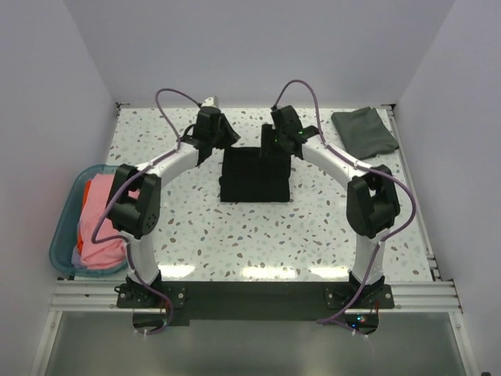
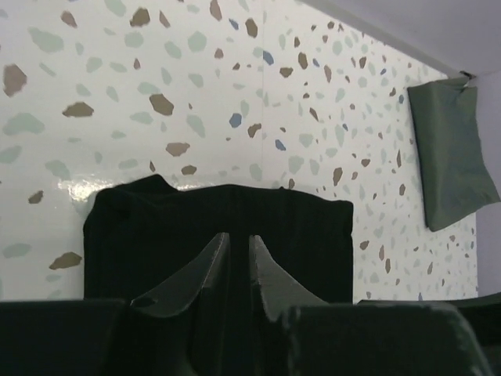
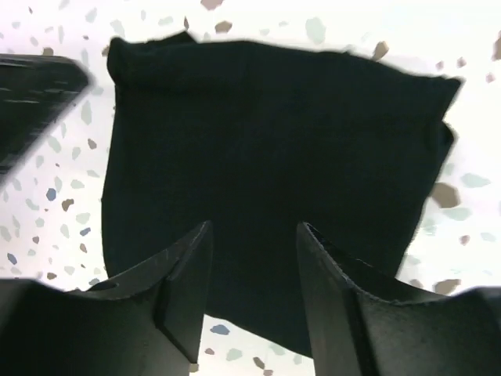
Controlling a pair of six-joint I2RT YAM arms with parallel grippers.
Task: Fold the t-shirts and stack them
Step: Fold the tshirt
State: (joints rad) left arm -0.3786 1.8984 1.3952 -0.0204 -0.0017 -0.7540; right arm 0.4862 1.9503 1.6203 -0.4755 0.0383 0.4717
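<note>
Left tool (image 2: 238, 240) first: its two fingers stand just a sliver apart, a narrow slot with nothing caught in it, only dark cloth showing through beneath. Across the way the right tool (image 3: 254, 231) is clearly spread wide, fingers well parted and empty, hanging right over the same cloth.

That cloth is the black t-shirt (image 1: 254, 176), folded into a neat rectangle and lying flat in the middle of the bench (image 1: 235, 235). The left tool hangs at its far-left corner, the right tool at its far-right corner, both wrists tipped down towards the fabric.

Now the arms: each one rises from its base at the near edge, bows outward at the elbow, then sweeps its white forearm inward and away, so the pair forms an arch closing over the far edge of the shirt.

Further out, the grey-green t-shirt (image 1: 364, 131) lies folded at the far-right corner of the bench, well apart. Off the left side sits the teal tub (image 1: 64, 235), with the pink t-shirt (image 1: 102, 215) bundled inside.
</note>
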